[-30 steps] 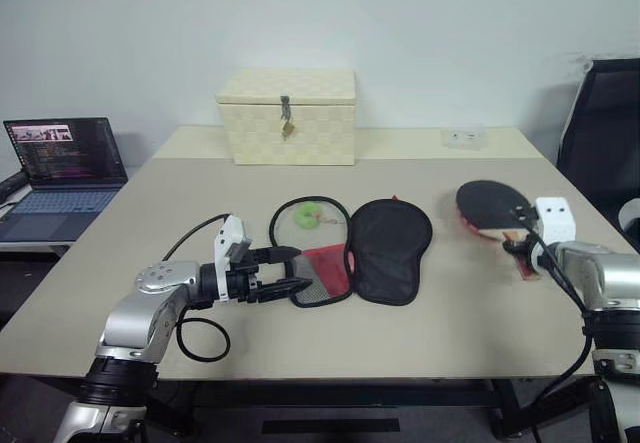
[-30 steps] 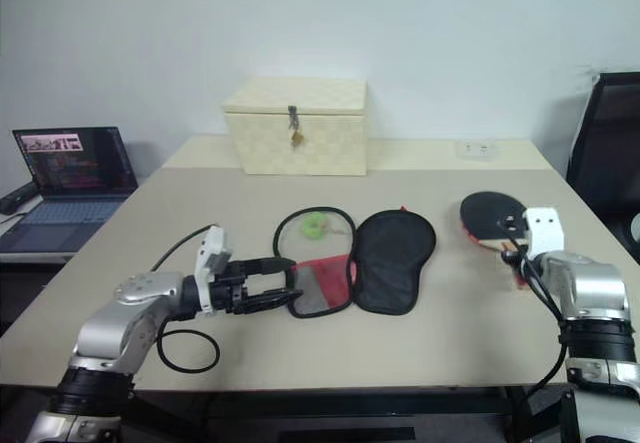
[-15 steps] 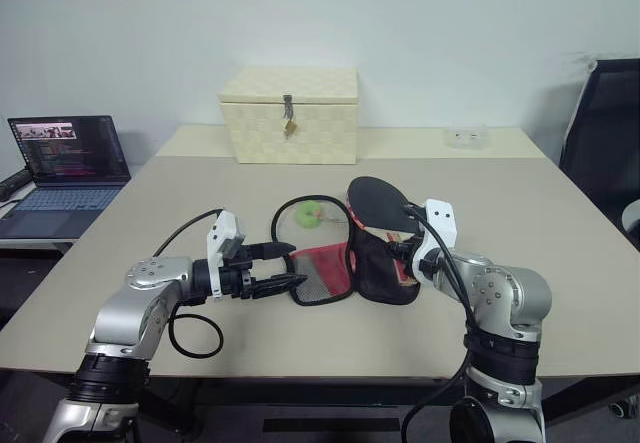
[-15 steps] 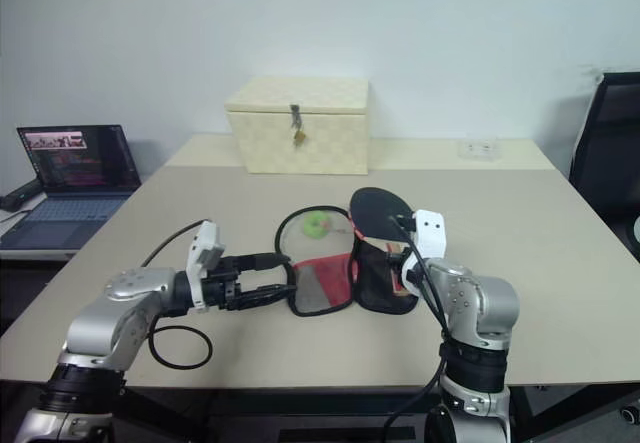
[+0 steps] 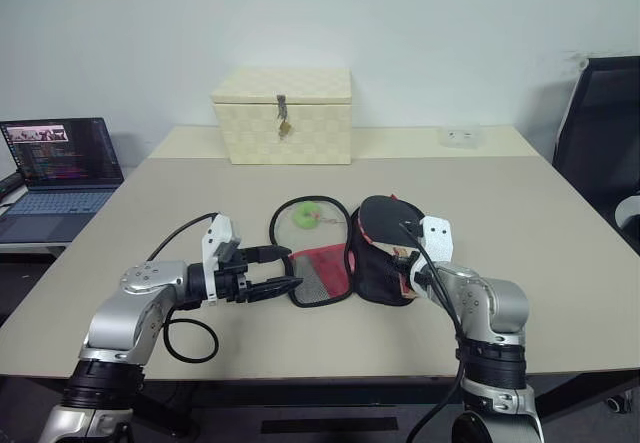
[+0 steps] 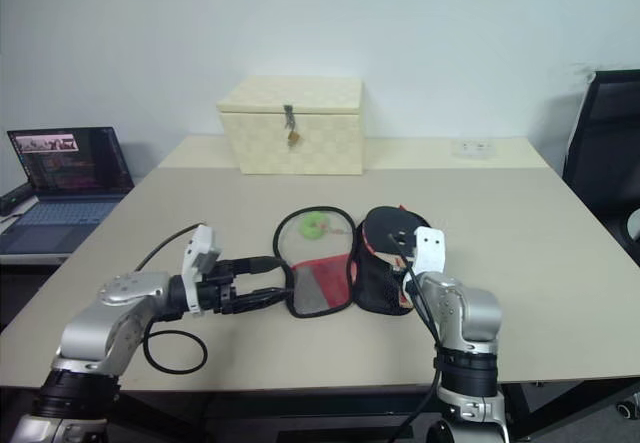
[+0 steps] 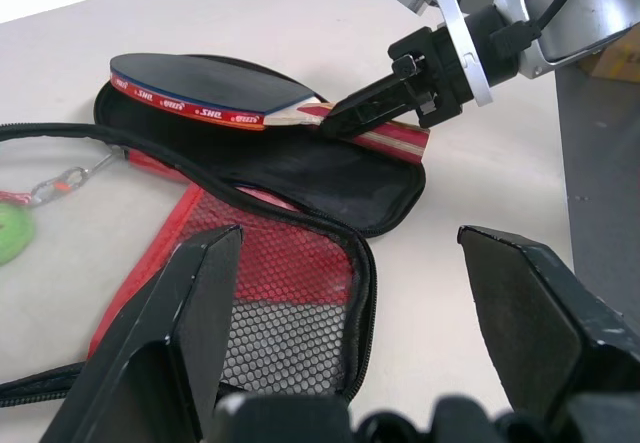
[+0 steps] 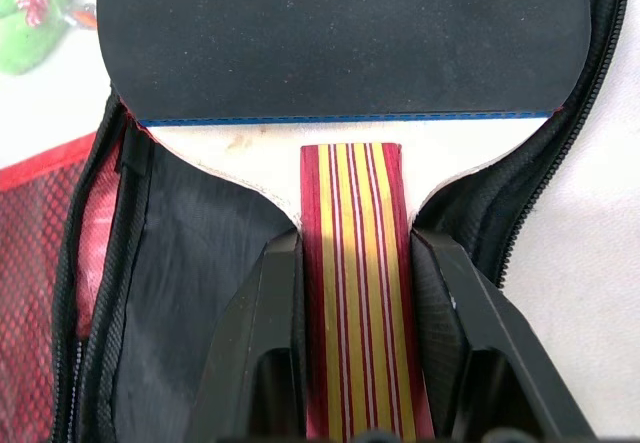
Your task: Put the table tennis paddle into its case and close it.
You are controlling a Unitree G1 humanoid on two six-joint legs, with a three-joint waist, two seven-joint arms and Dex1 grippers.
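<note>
Right gripper (image 8: 350, 363): clamped on the striped wooden handle of the table tennis paddle (image 8: 340, 43), one black finger on each side of it, and there it hangs, blade out front, low over the case.

Paddle position: rubber face flat-side up, poised above the black half of the case (image 5: 385, 263); from the left wrist view the head is lifted a little clear of the fabric, tilted, not yet lying down in it.

Left gripper (image 5: 285, 271): spread wide, holding nothing, fingers level and pointing at the near edge of the red mesh flap (image 5: 322, 271), just beside it.

Case layout: unzipped and folded out flat on the table (image 5: 500, 213), mesh-and-red half on the robot's left, black half on its right, zip track running round the rim.

Handling, paddle: stiff and light, I'd say; the handle is the right place to hold, the rubber face looks grippy and is best left alone.

Handling, case: soft and floppy, likely to slide or bunch if pushed; the flap's edge or the zip pull is where to take it.

Nearby: a green charm (image 5: 305, 217) on a chain within the rim of the case's mesh half, a cream woven box (image 5: 282, 115) at the back.
</note>
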